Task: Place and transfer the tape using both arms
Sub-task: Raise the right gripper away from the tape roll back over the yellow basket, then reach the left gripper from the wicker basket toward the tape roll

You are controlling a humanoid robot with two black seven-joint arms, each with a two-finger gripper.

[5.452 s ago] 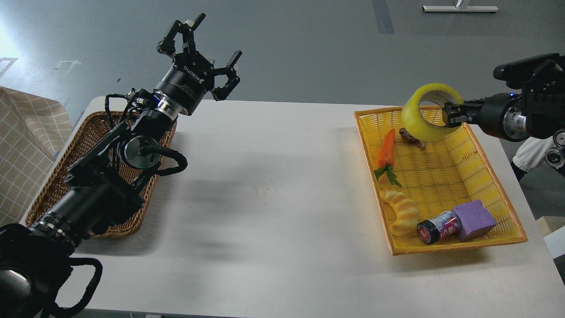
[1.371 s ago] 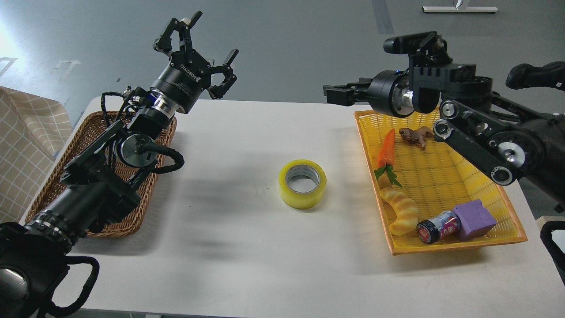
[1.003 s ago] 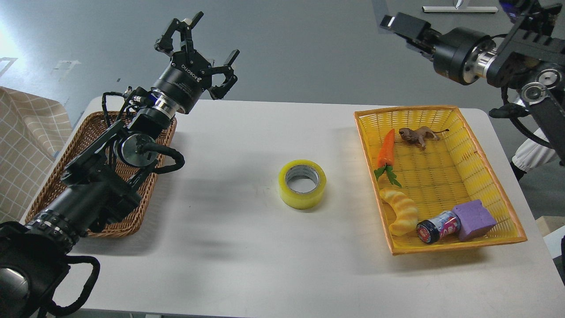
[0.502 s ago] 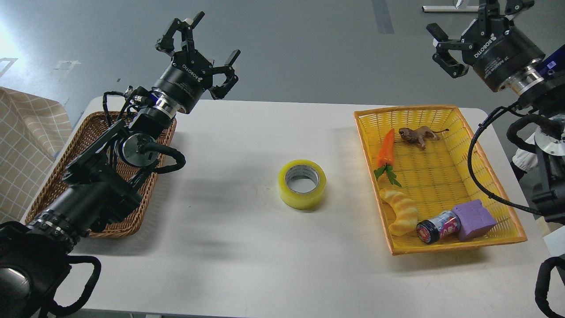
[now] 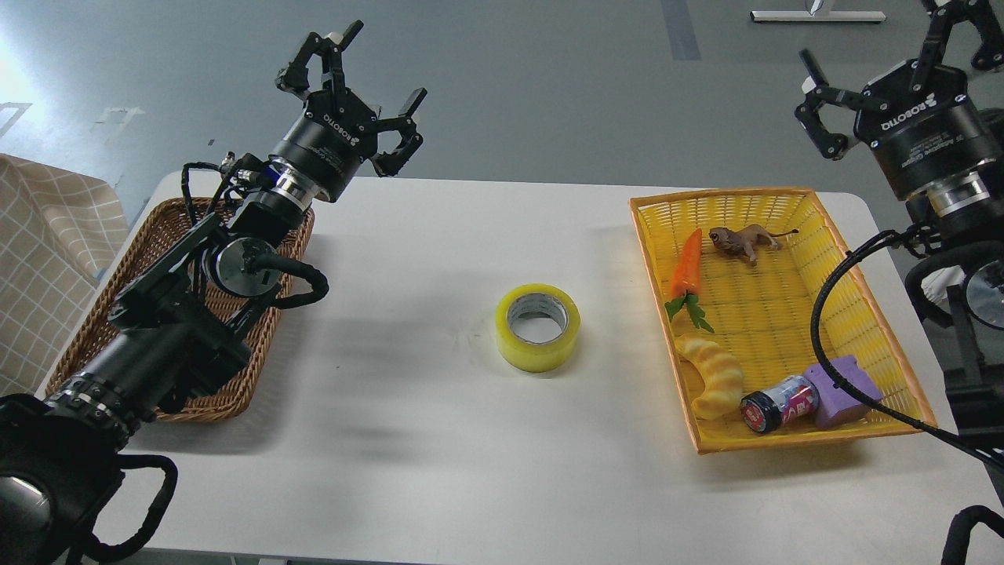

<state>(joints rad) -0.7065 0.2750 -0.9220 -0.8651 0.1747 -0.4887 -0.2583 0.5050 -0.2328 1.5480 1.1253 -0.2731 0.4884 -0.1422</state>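
The yellow tape roll (image 5: 537, 326) lies flat on the white table (image 5: 439, 439) near its middle, grey-white core up, with nothing touching it. My left gripper (image 5: 354, 74) is open and empty, raised above the table's far left edge over the brown wicker basket (image 5: 94, 329), well left of the tape. My right gripper (image 5: 894, 59) is open and empty, raised at the far right above the yellow basket's far corner, far from the tape.
The yellow basket (image 5: 902, 369) at the right holds a carrot (image 5: 687, 263), a toy lion (image 5: 741, 239), a ridged bread toy (image 5: 715, 377), a can (image 5: 779, 403) and a purple block (image 5: 855, 384). A black cable (image 5: 831, 345) hangs across it. Checked cloth (image 5: 39, 259) lies at the far left.
My right gripper carried the tape from the yellow basket to the table's middle, let it go, then swung up and back to the far right. The left arm has not moved.
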